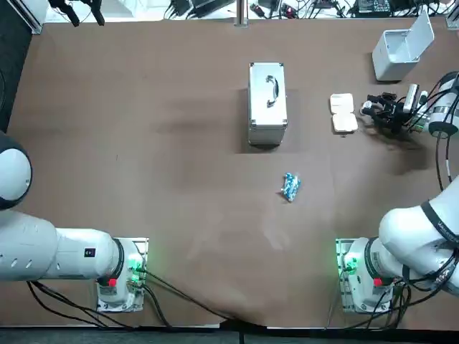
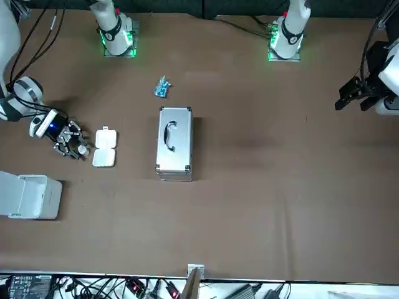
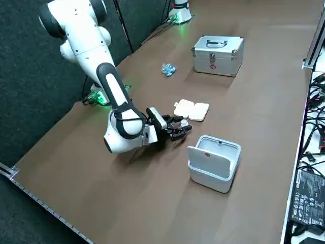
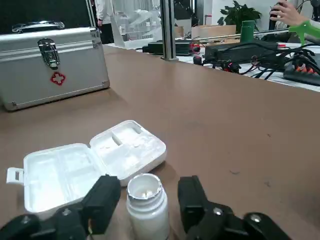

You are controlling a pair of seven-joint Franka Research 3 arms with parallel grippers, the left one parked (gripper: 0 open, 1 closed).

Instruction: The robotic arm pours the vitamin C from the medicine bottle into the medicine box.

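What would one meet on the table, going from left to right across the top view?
Silver case → open medicine box → right gripper, open around the medicine bottle. Blue packet and white bin overlap neighbours only in left-to-right position, so are omitted.

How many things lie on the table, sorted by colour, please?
White: 3 (pill box, bottle, bin)
Silver: 1 (case)
Blue: 1 (packet)
Total: 5
The right claw is open, with one finger on each side of the bottle, beside the pill box.
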